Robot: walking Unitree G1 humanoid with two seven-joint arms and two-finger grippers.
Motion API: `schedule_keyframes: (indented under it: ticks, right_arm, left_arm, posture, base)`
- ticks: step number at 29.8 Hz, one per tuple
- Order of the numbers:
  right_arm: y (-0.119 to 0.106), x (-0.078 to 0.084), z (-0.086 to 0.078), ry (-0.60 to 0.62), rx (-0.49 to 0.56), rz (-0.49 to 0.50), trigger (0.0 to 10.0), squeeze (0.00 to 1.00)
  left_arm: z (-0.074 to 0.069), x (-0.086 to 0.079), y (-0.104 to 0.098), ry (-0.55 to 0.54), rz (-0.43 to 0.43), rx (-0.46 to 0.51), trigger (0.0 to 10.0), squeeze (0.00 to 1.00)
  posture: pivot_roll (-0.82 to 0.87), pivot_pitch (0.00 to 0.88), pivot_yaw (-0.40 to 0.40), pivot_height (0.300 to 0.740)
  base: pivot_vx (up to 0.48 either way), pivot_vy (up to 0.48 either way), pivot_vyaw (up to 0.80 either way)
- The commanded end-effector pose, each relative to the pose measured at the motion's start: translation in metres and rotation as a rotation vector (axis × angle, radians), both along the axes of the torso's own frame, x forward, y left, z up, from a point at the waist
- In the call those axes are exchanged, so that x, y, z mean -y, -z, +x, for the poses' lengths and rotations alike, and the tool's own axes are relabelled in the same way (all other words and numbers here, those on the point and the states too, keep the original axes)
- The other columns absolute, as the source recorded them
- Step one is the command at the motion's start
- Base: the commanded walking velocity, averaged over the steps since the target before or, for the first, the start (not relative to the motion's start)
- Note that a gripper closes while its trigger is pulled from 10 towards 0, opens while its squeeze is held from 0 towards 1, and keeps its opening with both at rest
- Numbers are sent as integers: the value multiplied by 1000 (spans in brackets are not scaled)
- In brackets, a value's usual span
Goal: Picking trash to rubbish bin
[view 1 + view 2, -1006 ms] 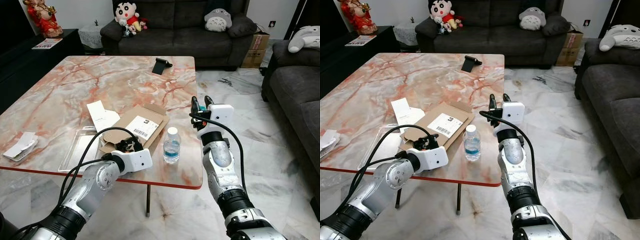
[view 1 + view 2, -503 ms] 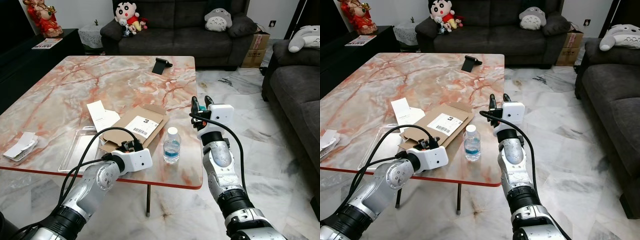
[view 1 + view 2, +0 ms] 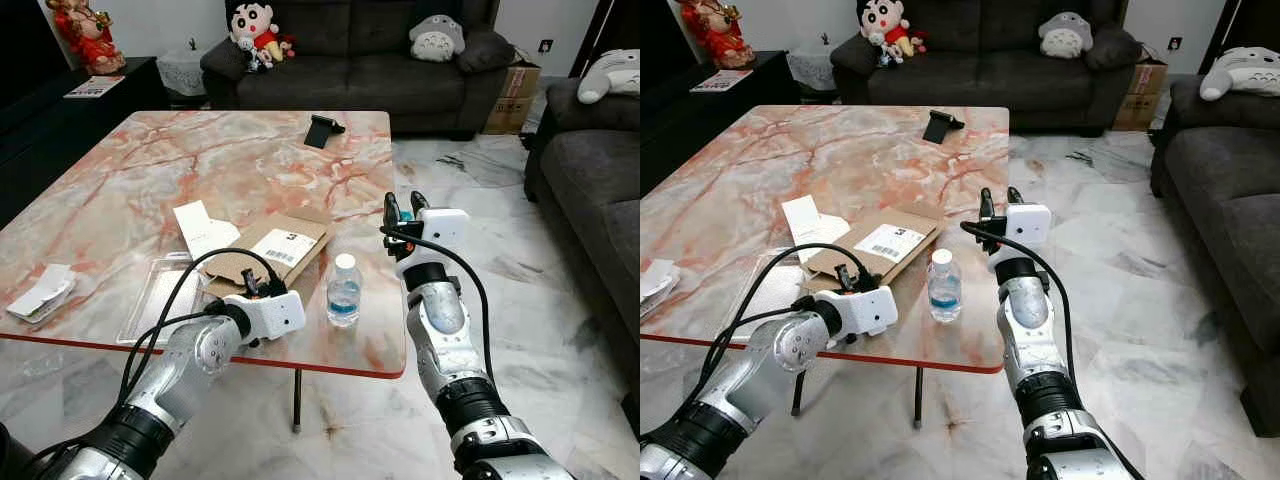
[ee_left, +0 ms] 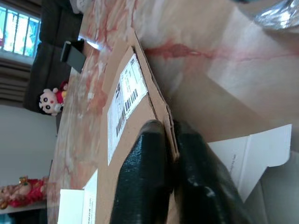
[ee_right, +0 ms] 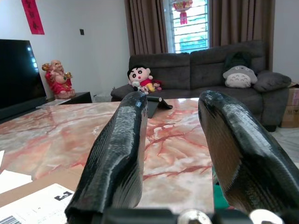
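A marble bench (image 3: pixel 130 190) with red veins stands on a pale marble floor (image 3: pixel 560 330). A black phone stand (image 3: pixel 322 130) sits near the bench's far edge. Behind it runs a dark grey sofa (image 3: pixel 350 60) carrying a cartoon boy doll (image 3: pixel 255 30) at its left end and a grey Totoro cushion (image 3: pixel 436 38) at the right. A cardboard box (image 3: pixel 512 95) stands on the floor beside the sofa's right end. A second sofa (image 3: pixel 590 170) lines the right side, with another grey plush (image 3: pixel 610 75) on it. At far left, a red figurine (image 3: pixel 88 35) and a booklet (image 3: pixel 93 88) rest on a black cabinet (image 3: pixel 60 120).
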State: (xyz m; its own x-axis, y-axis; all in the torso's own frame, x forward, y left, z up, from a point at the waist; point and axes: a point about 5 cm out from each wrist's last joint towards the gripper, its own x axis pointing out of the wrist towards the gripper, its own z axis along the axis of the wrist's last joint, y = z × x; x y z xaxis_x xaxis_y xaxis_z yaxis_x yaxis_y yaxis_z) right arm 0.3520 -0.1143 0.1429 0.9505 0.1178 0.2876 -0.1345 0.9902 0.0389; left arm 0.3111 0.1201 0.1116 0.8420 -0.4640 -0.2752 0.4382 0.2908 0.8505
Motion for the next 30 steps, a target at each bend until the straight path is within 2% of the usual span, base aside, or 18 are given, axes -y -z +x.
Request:
schedule_keyframes:
  ticks: [1, 8, 11, 12, 13, 14, 16, 20, 22, 23, 24, 27, 28, 30]
  right_arm:
    - [-1, 0, 2, -2, -1, 8, 10000, 0]
    - [-3, -2, 2, -7, 3, 6, 10000, 0]
    - [-4, -2, 2, -8, 7, 6, 10000, 0]
    - [-4, -1, 2, -7, 9, 6, 10000, 0]
    - [-4, -1, 2, -6, 11, 5, 10000, 0]
    - [-4, -1, 2, -5, 12, 5, 10000, 0]
    - [-5, 0, 2, -3, 16, 5, 10000, 0]
    - [-7, 0, 2, 2, 25, 8, 10000, 0]
    - [-11, 0, 2, 16, 43, 18, 10000, 0]
    - [-11, 0, 2, 16, 43, 18, 10000, 0]
    - [-18, -1, 3, 19, 74, 36, 10000, 0]
    - [-22, -1, 3, 23, 95, 45, 10000, 0]
    - [-25, -2, 3, 21, 106, 47, 10000, 0]
    - [-26, -2, 3, 20, 109, 46, 10000, 0]
  left_arm:
    - [4, -1, -3, -10, 14, 14, 0, 0]
    - [7, -5, -3, -32, 32, 37, 0, 0]
    - [11, -7, -6, -55, 42, 68, 0, 0]
    - [14, -9, -10, -94, 21, 97, 0, 0]
    - [16, -10, -13, -118, 5, 117, 4118, 0]
    - [17, -11, -15, -133, -6, 129, 10000, 0]
    - [21, -12, -26, -168, -43, 206, 10000, 0]
    - [27, -12, -51, -227, -192, 353, 10000, 0]
    - [28, -11, -62, -248, -322, 392, 10000, 0]
    - [28, -11, -62, -248, -322, 392, 10000, 0]
    - [29, -10, -69, -268, -444, 416, 10000, 0]
    - [29, -8, -75, -272, -531, 437, 10000, 0]
    - [30, -8, -79, -294, -619, 440, 10000, 0]
    - [31, -9, -80, -311, -667, 447, 10000, 0]
  posture:
    - [201, 0, 62, 740]
    - [198, 0, 63, 740]
    - [193, 0, 64, 740]
    - [193, 0, 64, 740]
    - [193, 0, 64, 740]
    - [193, 0, 64, 740]
    - [191, 0, 62, 740]
    - [189, 0, 61, 740]
    - [190, 0, 59, 740]
    - [190, 0, 59, 740]
    - [190, 0, 59, 740]
    - [182, 0, 54, 740]
    - [182, 0, 54, 740]
    - [182, 0, 51, 740]
  base:
    - [0, 0, 0]
    - [0, 0, 0]
    - [0, 0, 0]
    - [0, 0, 0]
    - [0, 0, 0]
    - [0, 0, 0]
    - [0, 0, 0]
    - [0, 0, 0]
    - [0, 0, 0]
    - [0, 0, 0]
    - [0, 0, 0]
    - [0, 0, 0]
    - [0, 0, 0]
    - [0, 0, 0]
